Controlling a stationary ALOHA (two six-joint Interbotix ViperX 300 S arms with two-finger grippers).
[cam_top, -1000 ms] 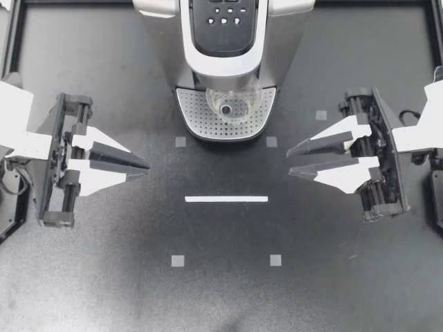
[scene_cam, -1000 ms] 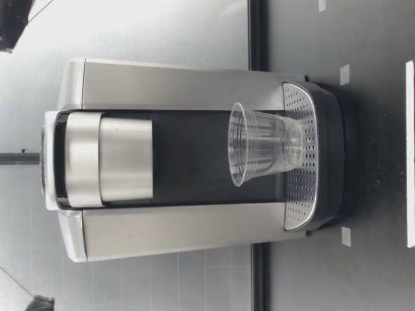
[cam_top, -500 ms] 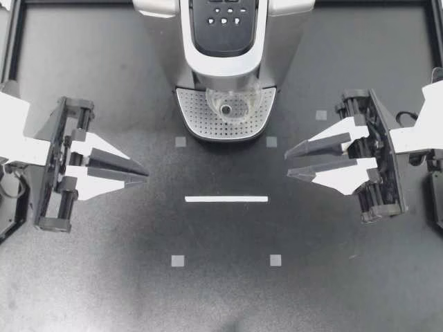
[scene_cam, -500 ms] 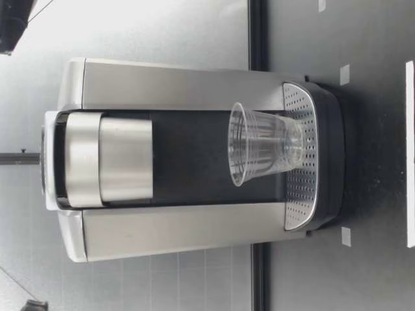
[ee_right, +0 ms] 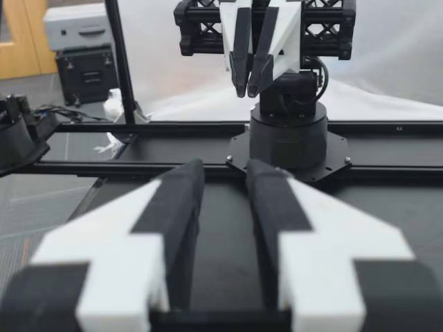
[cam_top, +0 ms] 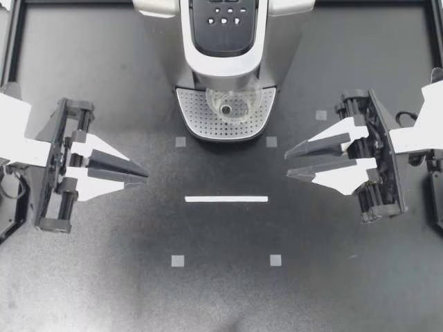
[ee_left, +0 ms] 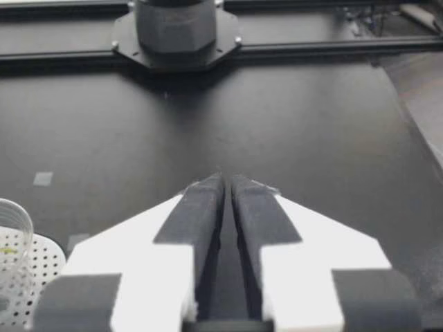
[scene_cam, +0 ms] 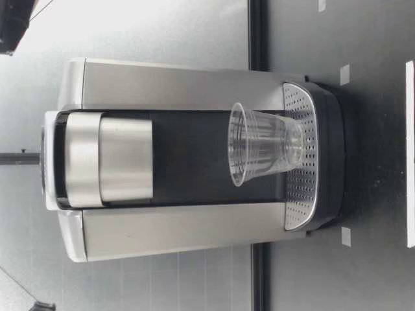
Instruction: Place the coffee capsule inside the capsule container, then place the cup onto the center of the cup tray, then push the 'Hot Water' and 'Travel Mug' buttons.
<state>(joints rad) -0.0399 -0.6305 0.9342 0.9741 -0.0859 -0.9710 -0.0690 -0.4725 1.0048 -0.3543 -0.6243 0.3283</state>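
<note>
A clear plastic cup (cam_top: 233,104) stands upright on the perforated cup tray (cam_top: 197,117) of the silver coffee machine (cam_top: 225,41), under its brew head. Light buttons (cam_top: 225,17) sit on the machine's top panel. No capsule shows in any view. My left gripper (cam_top: 146,174) is shut and empty, well left of the tray and above the table. My right gripper (cam_top: 288,164) is open with nothing between its fingers, to the right of the tray. In the low view the cup (scene_cam: 262,144) rests on the tray (scene_cam: 299,194). The left wrist view shows the left gripper (ee_left: 226,181) and the cup's rim (ee_left: 14,228) beside it.
A white tape strip (cam_top: 226,199) and small grey square markers (cam_top: 178,261) lie on the black table between the arms. A black frame rail (cam_top: 14,41) borders the table. In the right wrist view my left gripper (ee_right: 248,90) faces me across the table.
My left gripper has drifted slightly back and toward the table's front. The right gripper and the cup have barely moved.
</note>
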